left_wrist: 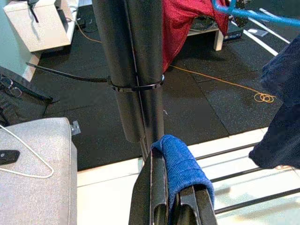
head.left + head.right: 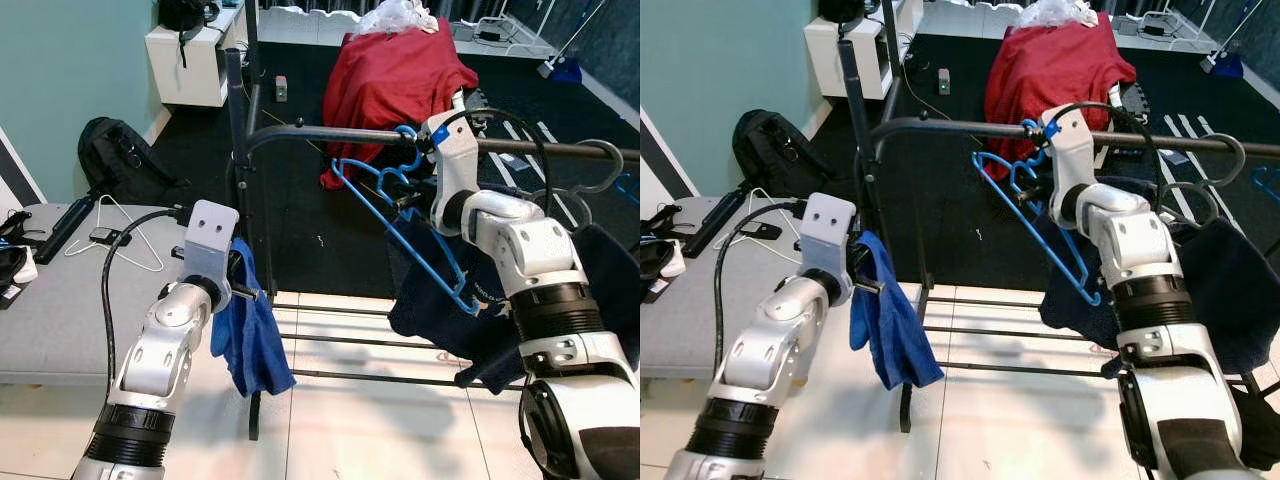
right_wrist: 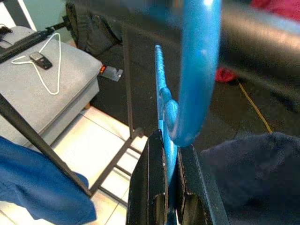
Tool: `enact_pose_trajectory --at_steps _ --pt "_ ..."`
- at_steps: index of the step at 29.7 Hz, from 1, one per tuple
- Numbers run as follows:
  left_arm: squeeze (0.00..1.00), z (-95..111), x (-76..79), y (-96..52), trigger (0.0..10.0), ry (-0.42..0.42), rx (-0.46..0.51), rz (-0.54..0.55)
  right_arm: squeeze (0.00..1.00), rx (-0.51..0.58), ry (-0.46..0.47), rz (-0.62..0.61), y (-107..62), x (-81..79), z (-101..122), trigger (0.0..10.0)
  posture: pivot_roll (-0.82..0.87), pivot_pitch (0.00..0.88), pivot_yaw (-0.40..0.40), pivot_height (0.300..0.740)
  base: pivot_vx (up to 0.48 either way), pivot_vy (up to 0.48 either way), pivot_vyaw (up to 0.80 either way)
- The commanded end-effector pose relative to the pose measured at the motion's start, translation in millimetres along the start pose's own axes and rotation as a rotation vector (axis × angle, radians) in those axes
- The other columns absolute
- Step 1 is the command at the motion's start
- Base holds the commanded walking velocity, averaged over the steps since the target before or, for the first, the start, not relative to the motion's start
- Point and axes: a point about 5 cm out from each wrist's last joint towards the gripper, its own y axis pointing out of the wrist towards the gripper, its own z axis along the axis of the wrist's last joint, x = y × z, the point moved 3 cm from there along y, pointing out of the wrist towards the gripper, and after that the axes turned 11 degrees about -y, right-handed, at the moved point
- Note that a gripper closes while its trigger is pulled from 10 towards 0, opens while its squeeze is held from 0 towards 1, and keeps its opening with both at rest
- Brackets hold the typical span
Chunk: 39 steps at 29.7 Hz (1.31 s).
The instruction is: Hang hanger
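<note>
A blue plastic hanger [image 2: 432, 252] hangs tilted in front of the black clothes rack rail [image 2: 320, 133]. Its hook [image 2: 404, 134] is level with the rail, and I cannot tell whether it rests on it. My right gripper [image 3: 170, 206] is shut on the hanger's neck just below the hook, close under the rail. Lower down by the rack's left post [image 1: 129, 70], my left gripper [image 1: 171, 206] is shut on a blue cloth [image 2: 250, 335] that dangles from its fingers.
A dark navy garment [image 2: 440, 310] hangs on the rack under my right arm. A grey hanger [image 2: 592, 185] sits further right on the rail. Behind is a red cloth [image 2: 395, 70]. A white wire hanger [image 2: 125, 235] lies on the grey surface [image 2: 60, 320] at left.
</note>
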Motion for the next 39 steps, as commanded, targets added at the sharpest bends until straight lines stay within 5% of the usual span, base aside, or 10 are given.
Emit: enact_pose_trajectory --at_steps 1,8,20,25,31,35,36,39 --pt "0.0 6 -1.4 -0.6 10.0 0.027 0.012 -0.005 0.0 -0.009 -0.003 0.006 -2.5 -0.8 -2 0.0 -0.05 0.192 -0.023 0.74 0.0 0.0 0.0" --pt "0.0 4 3.1 -6.2 10.0 0.046 -0.009 -0.039 0.0 0.001 -0.011 0.014 -28.8 -20.2 13 0.0 -0.05 0.208 -0.008 0.74 0.0 0.0 0.0" --pt "0.0 3 7.3 -6.8 10.0 0.052 -0.018 -0.062 0.0 -0.031 -0.029 -0.03 -33.2 -27.2 3 0.0 -0.04 0.215 0.009 0.74 0.0 0.0 0.0" --pt "0.0 2 8.0 -6.9 10.0 0.051 -0.024 -0.069 0.0 -0.084 -0.031 -0.031 -33.8 -42.3 -16 0.0 -0.04 0.215 0.002 0.74 0.0 0.0 0.0" --pt "0.0 -5 4.7 -13.6 10.0 0.003 -0.03 -0.04 0.0 -0.186 0.072 0.087 -33.5 -87.4 -67 0.0 -0.05 0.207 -0.02 0.74 0.0 0.0 0.0" --pt "0.0 -5 1.6 -15.5 10.0 -0.056 -0.008 -0.006 0.0 -0.166 0.098 0.08 -32.1 -91.9 -77 0.0 -0.04 0.207 -0.031 0.74 0.0 0.0 0.0" --pt "0.0 -6 -7.6 -18.2 10.0 -0.123 0.012 0.058 0.0 -0.124 0.119 -0.004 -30.0 -87.7 -85 10.0 -0.04 0.21 -0.036 0.74 0.0 0.0 0.0" --pt "0.0 -9 -16.9 -23.2 10.0 -0.143 0.027 0.108 0.0 -0.081 0.108 -0.112 -30.3 -78.5 -91 10.0 -0.04 0.21 -0.035 0.74 0.0 0.0 0.0"
